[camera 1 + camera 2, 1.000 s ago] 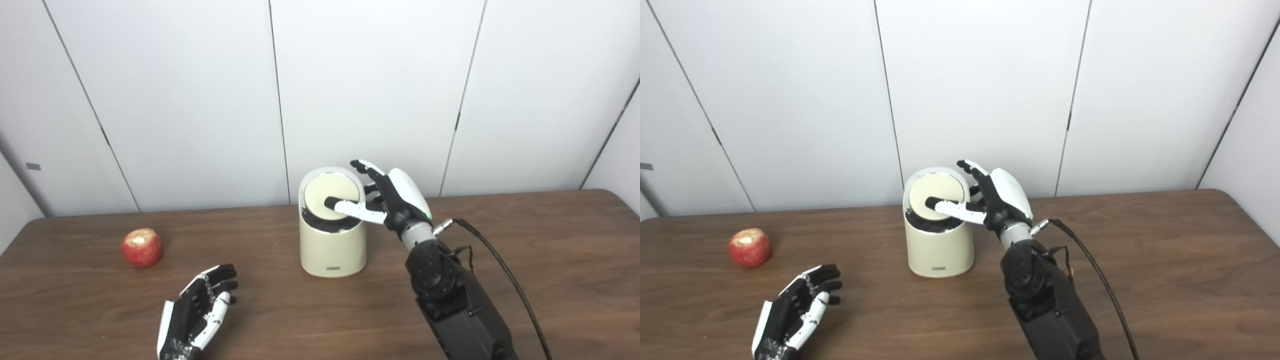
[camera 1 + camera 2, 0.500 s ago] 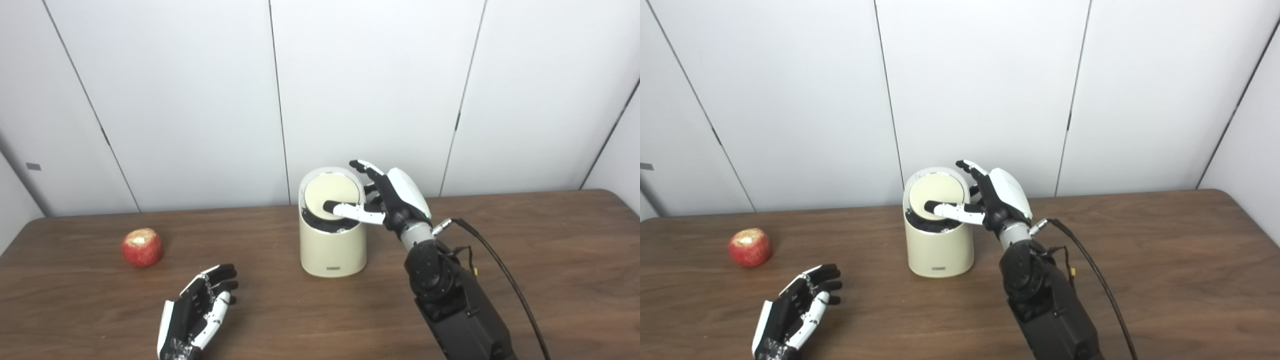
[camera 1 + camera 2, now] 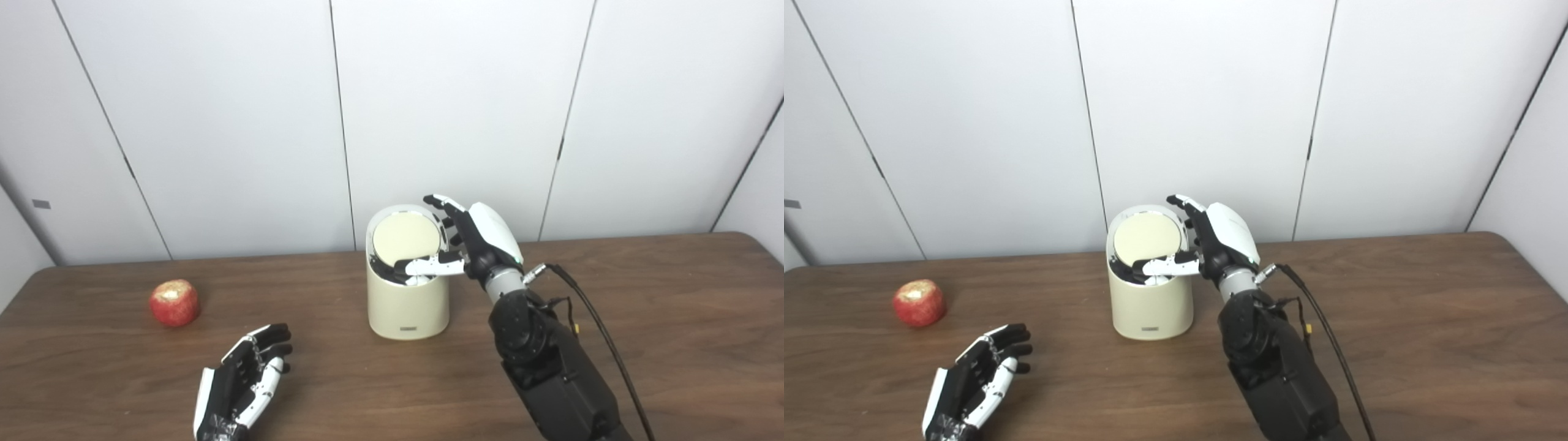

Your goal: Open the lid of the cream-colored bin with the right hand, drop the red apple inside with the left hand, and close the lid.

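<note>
Lower than a second earlier, the right hand (image 3: pixel 474 242) pressed one finger, others spread, at the dark front rim below the round cream lid (image 3: pixel 406 237) of the cream-colored cylindrical bin (image 3: pixel 407 306), while the red apple (image 3: pixel 174 302) lay ungrasped beside the part-open left hand (image 3: pixel 242 383).

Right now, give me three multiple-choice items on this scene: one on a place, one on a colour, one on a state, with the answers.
1. Where is the red apple?
A. On the table, left of the bin
B. Inside the bin
C. In the left hand

2. What colour is the bin?
A. Blue
B. Cream
C. Black

3. What is the left hand doing?
A. Gripping the apple
B. Pressing the lid
C. Hovering part open above the table, holding nothing

Answers:
1. A, since the apple sits alone on the table, well apart from both hands.
2. B, as the bin's wall and its lid are both cream.
3. C, because its fingers are part open and empty, while the right hand is the one at the bin's rim.
</note>
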Tool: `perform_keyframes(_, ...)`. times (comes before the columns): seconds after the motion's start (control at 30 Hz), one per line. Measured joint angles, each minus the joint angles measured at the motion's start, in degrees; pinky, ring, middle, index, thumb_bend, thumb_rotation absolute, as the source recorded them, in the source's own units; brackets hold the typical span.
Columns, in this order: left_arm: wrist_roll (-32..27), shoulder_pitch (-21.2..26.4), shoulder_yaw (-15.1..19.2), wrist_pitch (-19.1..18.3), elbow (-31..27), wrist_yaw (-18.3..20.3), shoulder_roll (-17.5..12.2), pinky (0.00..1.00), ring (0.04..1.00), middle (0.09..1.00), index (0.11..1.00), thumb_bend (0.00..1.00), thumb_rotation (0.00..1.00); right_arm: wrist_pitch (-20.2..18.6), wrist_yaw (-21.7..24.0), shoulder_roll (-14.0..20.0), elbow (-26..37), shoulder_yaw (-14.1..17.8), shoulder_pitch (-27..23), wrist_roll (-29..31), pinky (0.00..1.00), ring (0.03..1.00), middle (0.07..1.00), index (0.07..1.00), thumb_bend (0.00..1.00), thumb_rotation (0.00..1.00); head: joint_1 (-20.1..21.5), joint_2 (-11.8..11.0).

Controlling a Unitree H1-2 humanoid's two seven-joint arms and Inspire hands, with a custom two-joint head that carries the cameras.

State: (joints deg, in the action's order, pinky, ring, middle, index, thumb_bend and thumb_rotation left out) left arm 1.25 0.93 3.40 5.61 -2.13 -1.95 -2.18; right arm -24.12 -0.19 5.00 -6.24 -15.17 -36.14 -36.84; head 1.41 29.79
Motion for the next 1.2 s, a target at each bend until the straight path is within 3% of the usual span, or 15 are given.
perform_keyframes(0.23, 0.03, -0.01, 0.0, 0.0, 0.0, 0.01, 0.04, 0.61, 0.701, 0.737, 0.725, 0.22, 0.3, 0.66, -0.06, 0.01, -0.85, -0.34, -0.41, 0.02, 0.65, 0.796, 0.886, 0.859, 0.59, 0.36, 0.0, 0.0)
perform_keyframes(0.5, 0.02, 0.0, 0.01, 0.05, 0.0, 0.02, 0.07, 0.61, 0.7, 0.736, 0.722, 0.24, 0.32, 0.79, -0.05, 0.01, -1.9, -0.27, -0.66, 0.04, 0.65, 0.799, 0.877, 0.858, 0.57, 0.43, 0.0, 0.0)
perform_keyframes(0.73, 0.01, 0.0, 0.01, 0.09, 0.0, 0.03, 0.1, 0.61, 0.7, 0.735, 0.723, 0.23, 0.32, 0.69, -0.02, 0.03, -1.98, -0.29, -0.66, 0.04, 0.65, 0.792, 0.871, 0.86, 0.55, 0.42, -0.09, 0.0)
perform_keyframes(1.0, 0.02, -0.02, 0.01, 0.02, -0.05, 0.03, 0.14, 0.6, 0.701, 0.737, 0.726, 0.22, 0.31, 1.1, -0.06, 0.05, -1.98, -0.27, -0.66, 0.07, 0.63, 0.777, 0.874, 0.858, 0.55, 0.34, -0.17, -0.09)
perform_keyframes(1.13, 0.04, -0.01, -0.05, 0.13, -0.02, 0.05, 0.13, 0.61, 0.702, 0.737, 0.727, 0.22, 0.29, 1.88, -0.09, 0.05, -1.88, -0.16, -0.74, 0.23, 0.59, 0.75, 0.878, 0.858, 0.55, 0.27, -0.09, -0.18)
perform_keyframes(1.2, 0.05, -0.01, -0.05, 0.15, -0.02, 0.03, 0.15, 0.61, 0.7, 0.736, 0.725, 0.23, 0.29, 2.01, -0.12, 0.04, -1.86, -0.09, -0.87, 0.24, 0.52, 0.688, 0.878, 0.857, 0.55, 0.2, -0.09, -0.09)
